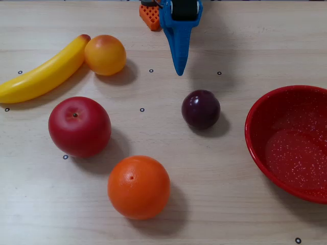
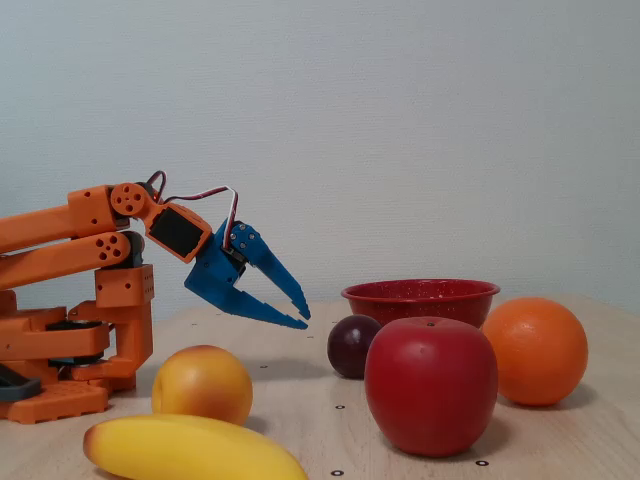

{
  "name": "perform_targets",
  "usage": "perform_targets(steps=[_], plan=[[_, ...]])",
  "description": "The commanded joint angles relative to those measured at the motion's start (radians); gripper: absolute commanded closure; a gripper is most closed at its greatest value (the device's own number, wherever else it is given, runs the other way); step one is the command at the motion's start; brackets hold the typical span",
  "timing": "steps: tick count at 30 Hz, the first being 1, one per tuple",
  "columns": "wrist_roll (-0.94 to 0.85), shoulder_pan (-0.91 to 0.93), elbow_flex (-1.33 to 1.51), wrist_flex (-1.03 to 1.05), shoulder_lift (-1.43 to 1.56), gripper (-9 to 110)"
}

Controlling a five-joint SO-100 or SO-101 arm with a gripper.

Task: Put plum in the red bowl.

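Note:
The plum [image 1: 201,108], small and dark purple, lies on the wooden table between my gripper and the red bowl [image 1: 254,145] at the right edge of the overhead view. In the fixed view the plum [image 2: 349,347] sits just in front of the red bowl [image 2: 420,300], partly behind the apple. My blue gripper [image 1: 179,73] hovers above the table to the left of the plum and points toward it. Seen from the side, my gripper [image 2: 305,320] is shut with its tips together, holds nothing, and hangs a short way left of the plum and above it.
A red apple [image 1: 79,126], an orange [image 1: 138,187], a yellow-orange round fruit [image 1: 104,54] and a banana [image 1: 43,76] lie to the left of the plum in the overhead view. The orange arm base [image 2: 70,340] stands at the left of the fixed view.

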Motion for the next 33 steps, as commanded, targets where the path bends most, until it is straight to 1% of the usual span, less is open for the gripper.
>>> perform_targets(steps=[1,33], plan=[[0.009,0.032,0.041,0.002,0.018,102],[-0.006,0.032,0.041,0.002,0.018,101]])
